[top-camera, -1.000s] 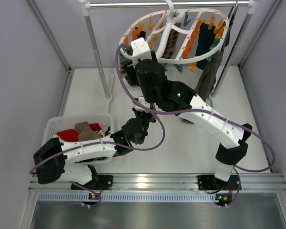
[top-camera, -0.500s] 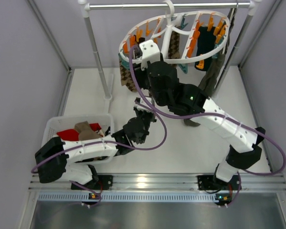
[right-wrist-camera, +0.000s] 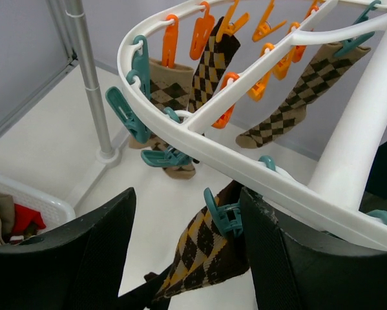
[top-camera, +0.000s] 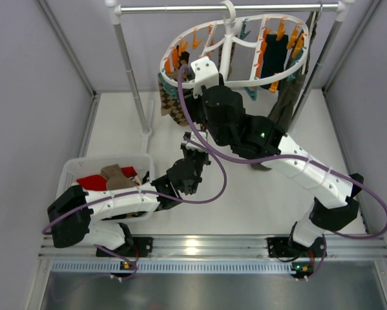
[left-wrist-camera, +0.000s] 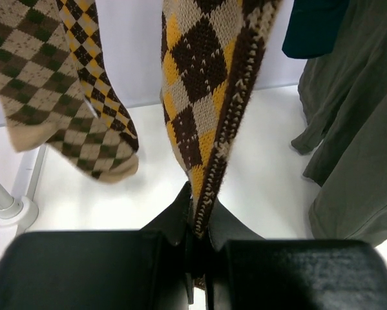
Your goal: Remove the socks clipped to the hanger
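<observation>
Socks (right-wrist-camera: 212, 58) hang clipped to the white hanger (top-camera: 227, 45) on the far rail (top-camera: 245, 8). Four argyle ones show in the right wrist view, plus one dark teal sock (top-camera: 274, 57). Left arm (top-camera: 115, 203) reaches up from near left. The left hand (left-wrist-camera: 196, 239) is pinching the bottom of a brown-yellow argyle sock (left-wrist-camera: 199, 97). Right arm (top-camera: 290, 165) stretches far. The right hand (right-wrist-camera: 187, 200) is spread either side of one teal clip (right-wrist-camera: 222, 216) gripping a same-patterned sock.

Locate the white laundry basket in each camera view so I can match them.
Top external: the laundry basket sits at lower left, beside the left arm.
Left wrist: not in it; the fingers pinch an argyle sock.
Right wrist: its rim shows in the bottom-left corner.
Shared landmark: the rack pole's base, seen in all three.
</observation>
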{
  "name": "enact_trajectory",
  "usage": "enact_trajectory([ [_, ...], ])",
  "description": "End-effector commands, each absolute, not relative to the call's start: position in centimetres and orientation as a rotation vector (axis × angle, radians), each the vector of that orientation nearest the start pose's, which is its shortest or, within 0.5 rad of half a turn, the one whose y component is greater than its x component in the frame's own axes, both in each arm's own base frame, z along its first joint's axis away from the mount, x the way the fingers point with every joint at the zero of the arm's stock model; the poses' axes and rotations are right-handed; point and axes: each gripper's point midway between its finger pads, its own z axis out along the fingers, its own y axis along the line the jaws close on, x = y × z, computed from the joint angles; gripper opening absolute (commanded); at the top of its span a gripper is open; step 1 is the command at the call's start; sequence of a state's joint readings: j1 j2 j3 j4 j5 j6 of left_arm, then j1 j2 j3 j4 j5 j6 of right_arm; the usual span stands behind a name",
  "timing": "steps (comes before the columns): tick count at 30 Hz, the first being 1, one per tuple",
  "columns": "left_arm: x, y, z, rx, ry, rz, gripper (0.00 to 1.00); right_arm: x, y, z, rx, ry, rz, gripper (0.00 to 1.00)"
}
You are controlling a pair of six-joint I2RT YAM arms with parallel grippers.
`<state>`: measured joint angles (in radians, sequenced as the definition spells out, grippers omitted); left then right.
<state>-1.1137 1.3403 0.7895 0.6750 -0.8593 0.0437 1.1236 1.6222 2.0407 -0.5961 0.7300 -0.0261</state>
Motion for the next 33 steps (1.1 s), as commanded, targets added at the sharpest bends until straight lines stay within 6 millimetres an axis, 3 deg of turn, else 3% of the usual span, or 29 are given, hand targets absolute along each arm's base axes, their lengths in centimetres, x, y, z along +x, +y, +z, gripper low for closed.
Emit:
enact_trajectory([
  [1, 29.6, -29.3, 29.8, 0.09, 1.442, -0.268, 0.0, 28.2, 32.2, 47.6, -0.418, 1.611, 0.22, 0.63],
  [12, 29.8, -29.2, 29.3, 0.09, 1.449, -0.265, 0.0, 27.1, 31.0, 48.1, -0.423, 1.601, 0.271, 0.67],
  [33, 29.4, -29.2, 29.5, 0.107, 1.441, -0.29, 0.0, 29.2, 33.5, 47.0, -0.452, 1.609, 0.277, 0.67],
])
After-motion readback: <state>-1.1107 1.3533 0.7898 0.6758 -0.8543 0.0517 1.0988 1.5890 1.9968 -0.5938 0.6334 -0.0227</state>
